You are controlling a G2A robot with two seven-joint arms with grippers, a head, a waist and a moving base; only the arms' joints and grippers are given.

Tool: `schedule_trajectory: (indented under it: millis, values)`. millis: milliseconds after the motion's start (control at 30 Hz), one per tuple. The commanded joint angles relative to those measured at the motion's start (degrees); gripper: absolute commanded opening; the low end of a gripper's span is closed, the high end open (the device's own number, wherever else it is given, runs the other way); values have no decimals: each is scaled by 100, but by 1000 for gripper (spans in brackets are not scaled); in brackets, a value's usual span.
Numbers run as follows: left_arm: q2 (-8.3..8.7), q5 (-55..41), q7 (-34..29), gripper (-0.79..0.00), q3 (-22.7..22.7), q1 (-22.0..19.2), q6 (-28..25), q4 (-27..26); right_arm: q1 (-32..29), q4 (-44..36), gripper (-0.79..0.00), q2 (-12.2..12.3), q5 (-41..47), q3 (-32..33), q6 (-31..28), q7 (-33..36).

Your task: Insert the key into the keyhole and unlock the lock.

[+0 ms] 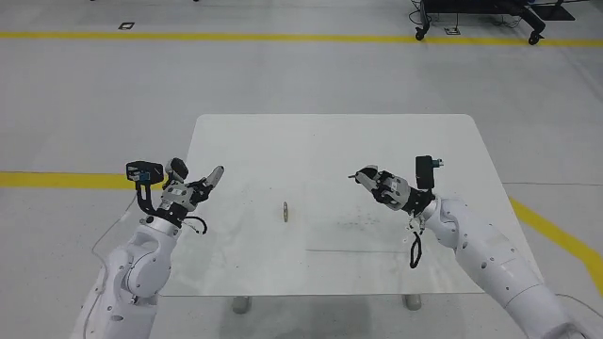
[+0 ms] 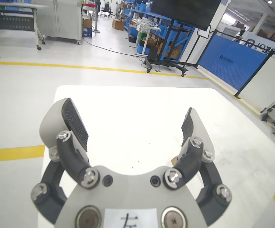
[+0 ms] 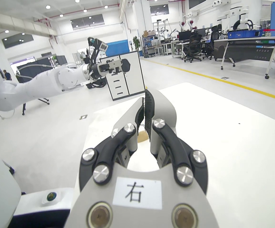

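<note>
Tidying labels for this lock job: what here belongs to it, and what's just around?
Job: small metal piece mid-table, lock or key, too small to tell; left gripper; right gripper; table.
Around: black screen; blue shelves; office desks.

A small brown-and-grey thing (image 1: 285, 212), too tiny to tell if it is the lock or the key, lies alone on the white table (image 1: 330, 141), close to the table's middle, a bit toward the robot's edge.
</note>
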Motion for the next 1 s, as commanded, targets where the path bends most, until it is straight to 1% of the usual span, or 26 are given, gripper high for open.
schedule_trajectory:
  millis: [0,100,133,167,200,233,267,300,367,433,533,600,700,767,833,900,967]
  values:
    - [1,80,41,0,-2,6,12,-4,-9,-9,-785,1,-40,13,0,-2]
    - [1,80,41,0,-2,6,12,-4,-9,-9,-785,1,-40,13,0,-2]
    - [14,418,58,0,-14,-14,47,-47,-9,-9,-785,1,-40,13,0,-2]
    - [41,1296,90,0,25,-9,166,-129,-9,-9,-785,1,-40,13,0,-2]
    - [43,1880,212,0,122,23,382,-196,-9,-9,-785,1,-40,13,0,-2]
    - [26,2016,334,0,268,55,465,-236,-9,-9,-785,1,-40,13,0,-2]
    - [4,1746,429,0,398,54,338,-241,-44,-38,-785,-6,10,17,88,65]
    - [-18,1202,478,0,476,21,74,-177,-80,-59,-785,-18,93,13,137,145]
    - [-49,-71,358,0,573,-139,-627,56,-119,-120,-785,-47,373,-66,0,300]
    - [-71,-1368,30,0,702,-364,-1360,398,-115,-154,-785,-70,657,-193,0,479]
    - [-100,-3053,-641,0,988,-760,-2171,925,-84,-250,-785,-89,1128,-427,0,690]
    - [-110,-3755,-1066,0,1162,-1052,-2589,1245,-64,-325,-785,-89,1482,-607,0,806]
    - [-135,-4402,-1448,0,1404,-1478,-3180,1649,-24,-441,-785,-79,2227,-939,0,1001]
    - [-152,-4620,-1642,0,1549,-1758,-3513,1912,57,-551,-785,-74,2914,-1213,0,1210]
    - [-178,-5035,-1920,0,1795,-1998,-3823,2198,207,-508,-785,-63,3508,-1410,0,1520]
    - [-190,-5595,-2475,0,2070,-2266,-3786,2531,316,-529,-785,-65,4058,-1575,0,1787]
    - [-197,-6241,-3093,0,2297,-2534,-3562,2824,392,-592,-785,-62,4533,-1685,0,2045]
